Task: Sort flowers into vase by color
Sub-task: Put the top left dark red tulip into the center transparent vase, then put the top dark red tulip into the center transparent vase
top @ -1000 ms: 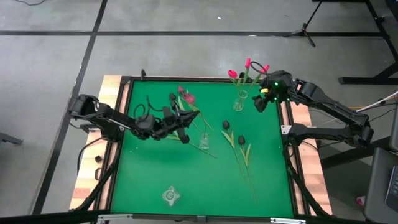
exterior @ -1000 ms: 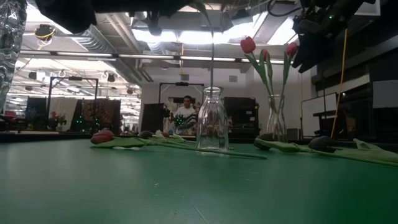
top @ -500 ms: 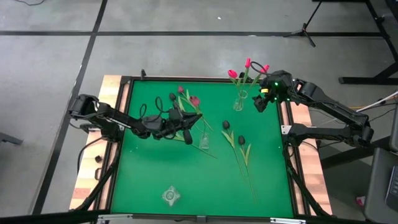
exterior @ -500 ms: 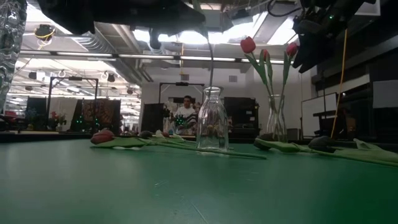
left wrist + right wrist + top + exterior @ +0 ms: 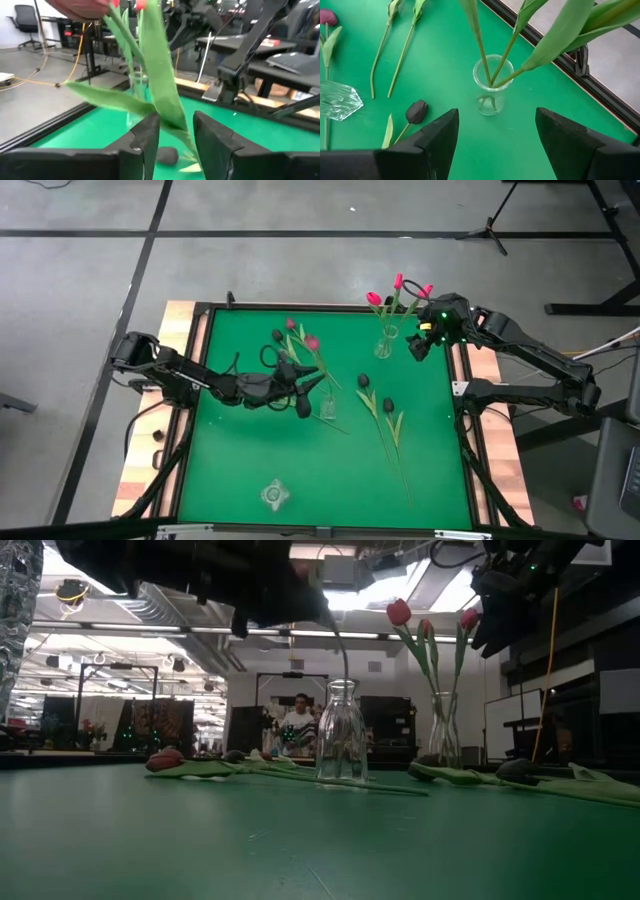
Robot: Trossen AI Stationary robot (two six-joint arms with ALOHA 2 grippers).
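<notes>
Over middle vase [image 5: 328, 408], left gripper [image 5: 175, 131] releasing tulip [image 5: 157, 85]

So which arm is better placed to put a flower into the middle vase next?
Left: its gripper is already releasing a flower into the middle vase. The right gripper hangs open by the far vase.

Grey concrete floor [image 5: 90, 300] crossed by dark lines around the green table [image 5: 240, 470]. Tripod foot [image 5: 490, 228] at upper right. In the low view, ceiling strip lights [image 5: 200, 630] and a seated person [image 5: 298, 726] at centre.
</notes>
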